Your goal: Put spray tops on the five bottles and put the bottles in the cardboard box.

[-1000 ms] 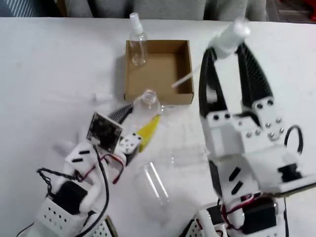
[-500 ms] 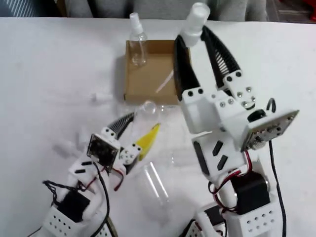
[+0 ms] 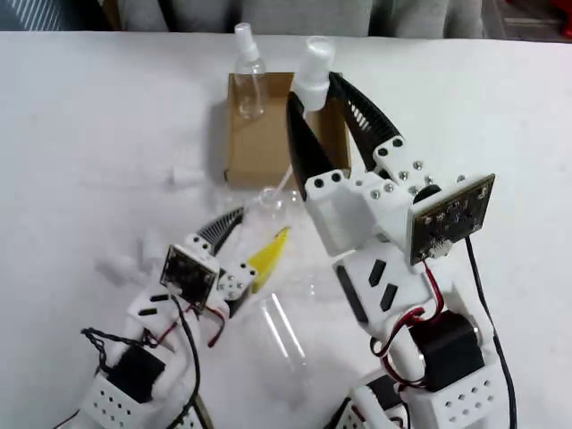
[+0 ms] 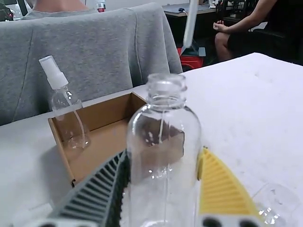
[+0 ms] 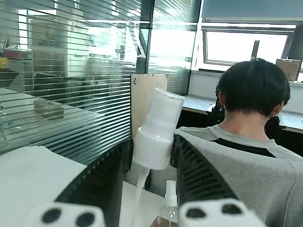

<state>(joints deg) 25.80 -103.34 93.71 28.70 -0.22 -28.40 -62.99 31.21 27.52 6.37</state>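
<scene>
An open-necked clear bottle (image 3: 268,198) stands upright just in front of the cardboard box (image 3: 308,134), with my left gripper (image 3: 261,222) shut on it. In the left wrist view the bottle (image 4: 163,142) sits between the grey and yellow fingers (image 4: 220,189). My right gripper (image 3: 315,88) is shut on a white spray top (image 3: 315,58), held high over the box. Its thin dip tube (image 3: 286,179) hangs down toward the bottle's neck. The right wrist view has the spray top (image 5: 156,132) between the black fingers. One capped bottle (image 3: 248,80) stands in the box's far left corner.
A clear uncapped bottle (image 3: 284,335) lies on the white table between the two arm bases. Pale loose pieces (image 3: 183,174) rest on the table left of the box. A person in grey sits beyond the far table edge (image 4: 85,52).
My right arm has swung left with the spray top, from right of the box to over it, so the tube now hangs near the bottle. The left gripper drew back slightly with its bottle.
</scene>
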